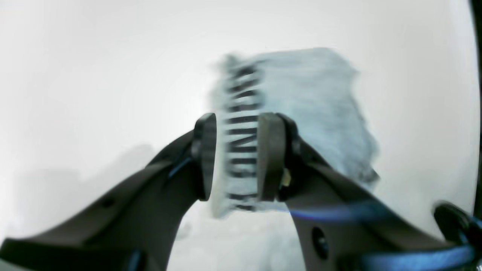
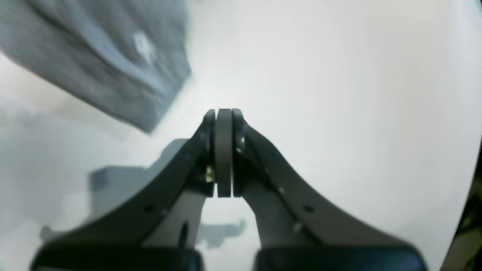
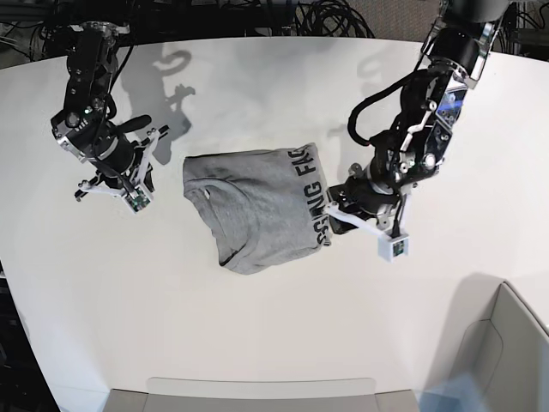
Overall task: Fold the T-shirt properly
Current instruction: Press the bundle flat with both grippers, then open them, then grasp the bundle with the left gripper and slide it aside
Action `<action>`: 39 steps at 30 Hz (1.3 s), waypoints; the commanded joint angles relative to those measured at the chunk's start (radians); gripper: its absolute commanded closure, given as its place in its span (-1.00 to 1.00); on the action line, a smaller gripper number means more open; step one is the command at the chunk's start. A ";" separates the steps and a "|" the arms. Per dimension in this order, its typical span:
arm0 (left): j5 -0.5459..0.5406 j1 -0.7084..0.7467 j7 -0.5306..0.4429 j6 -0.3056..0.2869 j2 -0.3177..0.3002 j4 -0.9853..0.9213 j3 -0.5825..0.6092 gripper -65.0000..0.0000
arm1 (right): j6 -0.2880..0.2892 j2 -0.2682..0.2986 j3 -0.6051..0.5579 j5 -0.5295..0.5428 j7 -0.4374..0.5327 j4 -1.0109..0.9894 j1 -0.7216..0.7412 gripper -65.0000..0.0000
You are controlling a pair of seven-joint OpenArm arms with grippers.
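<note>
The grey T-shirt (image 3: 257, 206) lies folded in a rough rectangle in the middle of the white table (image 3: 257, 318), with black lettering along its right edge. My left gripper (image 3: 330, 209) hovers at that lettered edge. In the left wrist view its jaws (image 1: 238, 124) stand apart, and the blurred lettered strip of the T-shirt (image 1: 308, 98) shows between and beyond them. My right gripper (image 3: 144, 167) is left of the shirt, apart from it. Its pads are pressed together on nothing (image 2: 224, 113), and a corner of the T-shirt (image 2: 94, 56) shows at upper left.
A grey bin (image 3: 506, 343) stands at the table's near right corner. A flat grey tray edge (image 3: 257, 395) runs along the front. Black cables (image 3: 326, 17) lie behind the table's far edge.
</note>
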 commanded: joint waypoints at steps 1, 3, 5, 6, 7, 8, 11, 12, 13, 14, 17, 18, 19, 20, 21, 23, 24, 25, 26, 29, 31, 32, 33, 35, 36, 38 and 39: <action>0.007 -0.030 -0.023 0.003 0.007 0.013 0.021 0.41 | 0.002 0.005 0.034 0.018 0.023 0.021 -0.014 1.00; 0.008 -0.060 -0.075 -0.084 0.010 0.010 0.061 0.41 | 0.002 0.005 0.078 0.015 0.023 0.019 -0.045 1.00; 0.008 -0.098 -0.092 -0.211 0.008 0.005 0.108 0.41 | 0.002 0.002 0.114 0.020 0.023 0.016 -0.080 1.00; 0.008 -0.119 -0.091 -0.282 0.007 0.000 0.133 0.41 | 0.002 0.000 0.123 0.021 0.023 0.018 -0.097 1.00; 0.008 -0.138 -0.091 -0.358 0.007 -0.016 0.159 0.41 | 0.002 -0.002 0.130 0.021 0.023 0.019 -0.112 1.00; 0.008 -0.150 -0.091 -0.412 0.007 -0.038 0.177 0.41 | 0.002 -0.002 0.132 0.021 0.023 0.019 -0.126 1.00; 0.008 -0.179 -0.104 -0.538 0.016 -0.151 0.214 0.41 | 0.002 -0.002 0.133 0.021 0.023 0.022 -0.164 1.00; 0.008 -0.193 -0.106 -0.567 0.027 -0.194 0.225 0.41 | 0.002 -0.003 0.133 0.021 0.023 0.022 -0.175 1.00; 0.008 -0.207 -0.112 -0.592 0.044 -0.243 0.233 0.41 | 0.002 -0.003 0.138 0.021 0.023 0.022 -0.183 1.00; 0.008 -0.216 -0.127 -0.613 0.056 -0.293 0.234 0.41 | 0.002 -0.005 0.149 0.021 0.023 0.022 -0.189 1.00; 0.048 -0.235 -0.210 -0.639 0.079 -0.421 0.233 0.41 | 0.002 -0.031 0.189 0.021 0.023 0.033 -0.195 1.00; 0.076 -0.235 -0.227 -0.647 0.087 -0.452 0.233 0.41 | 0.002 -0.040 0.201 0.020 0.023 0.044 -0.195 1.00; 0.102 -0.235 -0.239 -0.661 0.088 -0.484 0.233 0.41 | 0.002 -0.051 0.207 0.018 0.023 0.053 -0.196 1.00; 0.131 -0.235 -0.243 -0.678 0.094 -0.512 0.233 0.41 | 0.002 -0.058 0.210 0.015 0.023 0.061 -0.196 1.00; 0.163 -0.235 -0.239 -0.693 0.113 -0.540 0.233 0.41 | 0.002 -0.061 0.210 0.015 0.023 0.065 -0.196 1.00; 0.229 -0.227 -0.236 -0.699 0.133 -0.603 0.233 0.41 | 0.002 -0.061 0.210 0.015 0.023 0.065 -0.196 1.00; 0.260 -0.225 -0.236 -0.699 0.146 -0.635 0.233 0.41 | 0.002 -0.061 0.210 0.015 0.023 0.065 -0.196 1.00; 0.284 -0.215 -0.236 -0.699 0.154 -0.664 0.233 0.41 | 0.002 -0.060 0.207 0.015 0.023 0.065 -0.195 1.00; 0.310 -0.198 -0.235 -0.698 0.156 -0.688 0.230 0.42 | 0.002 -0.060 0.206 0.015 0.023 0.065 -0.190 1.00; 0.378 -0.144 -0.235 -0.622 0.149 -0.725 0.225 0.50 | 0.002 -0.060 0.203 0.016 0.023 0.065 -0.181 1.00; 0.383 -0.109 -0.233 -0.506 0.148 -0.742 0.202 0.61 | 0.002 -0.058 0.203 0.013 0.023 0.062 -0.161 1.00; 0.383 -0.087 -0.233 -0.446 0.148 -0.753 0.168 0.65 | 0.002 -0.057 0.203 0.013 0.023 0.061 -0.161 1.00; 0.383 -0.064 -0.233 -0.397 0.143 -0.762 0.116 0.68 | 0.002 -0.055 0.203 0.013 0.023 0.061 -0.155 1.00; 0.383 -0.023 -0.233 -0.332 0.134 -0.771 -0.001 0.71 | 0.002 -0.055 0.203 0.013 0.023 0.062 -0.140 1.00; 0.383 0.000 -0.232 -0.296 0.134 -0.774 -0.074 0.71 | 0.002 -0.055 0.203 0.013 0.023 0.062 -0.138 1.00; 0.383 0.045 -0.224 -0.228 0.134 -0.776 -0.228 0.71 | 0.002 -0.054 0.201 0.013 0.023 0.061 -0.120 1.00; 0.383 0.063 -0.215 -0.202 0.134 -0.776 -0.300 0.71 | 0.002 -0.052 0.201 0.013 0.023 0.059 -0.118 1.00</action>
